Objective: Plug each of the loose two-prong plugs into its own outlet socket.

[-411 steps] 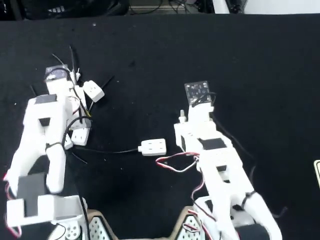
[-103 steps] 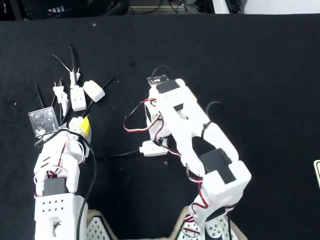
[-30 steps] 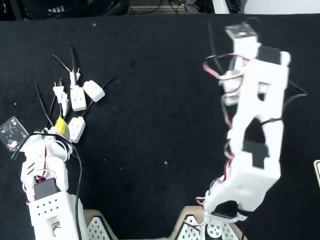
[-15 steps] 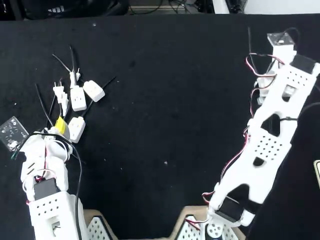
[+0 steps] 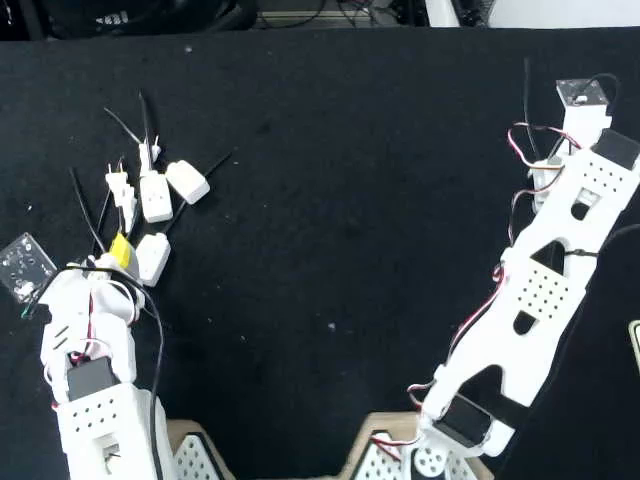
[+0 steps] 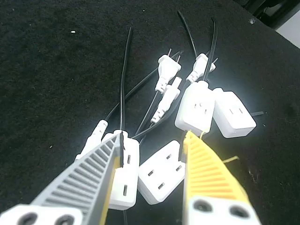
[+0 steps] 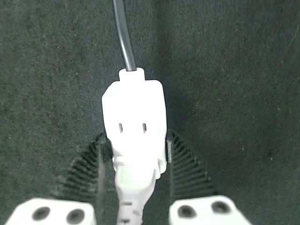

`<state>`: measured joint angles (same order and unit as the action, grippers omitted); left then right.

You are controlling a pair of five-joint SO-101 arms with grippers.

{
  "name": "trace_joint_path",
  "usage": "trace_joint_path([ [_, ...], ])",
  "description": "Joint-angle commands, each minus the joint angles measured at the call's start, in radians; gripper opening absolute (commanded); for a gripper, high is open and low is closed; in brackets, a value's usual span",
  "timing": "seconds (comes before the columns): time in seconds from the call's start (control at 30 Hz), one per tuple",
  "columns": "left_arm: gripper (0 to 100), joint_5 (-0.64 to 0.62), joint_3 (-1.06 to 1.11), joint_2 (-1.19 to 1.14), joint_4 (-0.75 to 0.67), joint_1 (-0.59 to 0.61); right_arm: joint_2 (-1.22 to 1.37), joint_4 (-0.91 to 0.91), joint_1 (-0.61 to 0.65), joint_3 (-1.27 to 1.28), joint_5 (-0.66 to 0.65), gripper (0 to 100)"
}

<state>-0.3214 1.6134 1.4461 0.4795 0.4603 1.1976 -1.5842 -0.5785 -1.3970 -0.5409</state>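
White socket (image 6: 161, 178) between left fingers (image 6: 206, 173), plugs (image 6: 168, 70) beyond

Table (image 5: 330, 120): under everything; both arms rise from its near edge.
Cluster: on the left of the table, well apart from the right arm.
Paired sockets (image 5: 155, 197): side by side, apparently touching, at the middle of the cluster.
Loose plugs (image 5: 118, 185): just left of and beyond the paired sockets.
Near socket (image 5: 152, 258): nearer than the pair, between the left gripper's spread fingers.
Left gripper (image 6: 153, 138): at the cluster's near edge, above the near socket.
Right gripper (image 7: 133, 140): far right, clamped on the corded socket (image 7: 133, 112).
Cord (image 5: 527, 90): runs from the corded socket toward the far edge.
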Motion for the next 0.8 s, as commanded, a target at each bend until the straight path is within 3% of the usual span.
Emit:
trace_joint_path([
  [0.0,22,-0.011,-0.03,0.012,-0.025,-0.007,-0.013,0.023,-0.012,-0.064,-0.005,1.1],
  [0.2,22,-0.011,-0.03,0.012,-0.025,-0.007,-0.008,0.015,0.006,-0.056,0.002,2.4],
  [0.53,22,-0.011,-0.03,0.012,-0.025,-0.007,-0.015,-0.003,0.049,-0.045,0.003,22.4],
  [0.77,22,-0.011,-0.03,0.012,-0.023,-0.007,-0.015,-0.003,0.064,-0.16,0.003,24.3],
])
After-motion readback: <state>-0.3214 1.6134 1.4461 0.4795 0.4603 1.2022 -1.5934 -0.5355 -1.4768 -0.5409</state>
